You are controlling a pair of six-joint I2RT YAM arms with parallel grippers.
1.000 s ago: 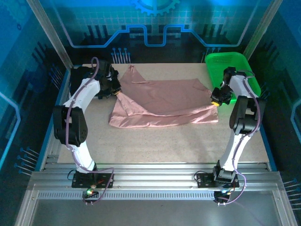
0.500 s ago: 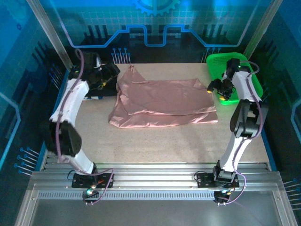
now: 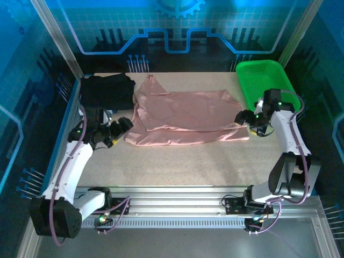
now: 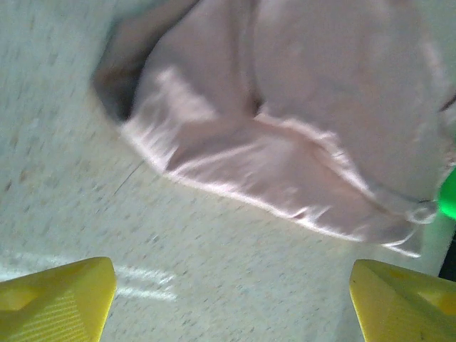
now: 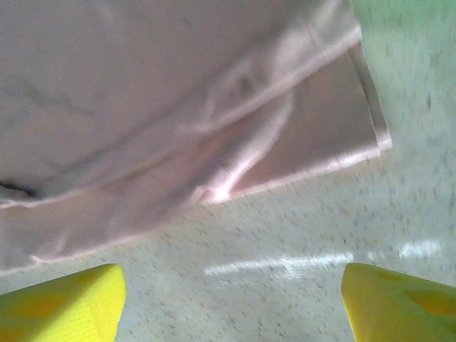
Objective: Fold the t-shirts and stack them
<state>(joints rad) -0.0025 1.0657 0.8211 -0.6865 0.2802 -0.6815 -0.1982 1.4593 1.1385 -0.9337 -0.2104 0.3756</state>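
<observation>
The dusty-pink t-shirt [image 3: 183, 115] is lying partly folded across the far middle of the worktop [image 3: 188, 164], with the folded black t-shirt [image 3: 106, 91] sitting just beside its left end (in the far-left corner). The left claw [image 3: 119, 129] is hovering near the pink shirt's near-left corner, its jaws gaping wide and holding nothing. The right claw [image 3: 243, 117] is hanging by the shirt's right edge, also spread and empty, near the green basket [image 3: 267, 80].

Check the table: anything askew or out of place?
The pink t-shirt is folded unevenly: layers don't line up, a flap pokes toward the far edge at its left end, edges step at the right. The black t-shirt and green basket look fine.
</observation>
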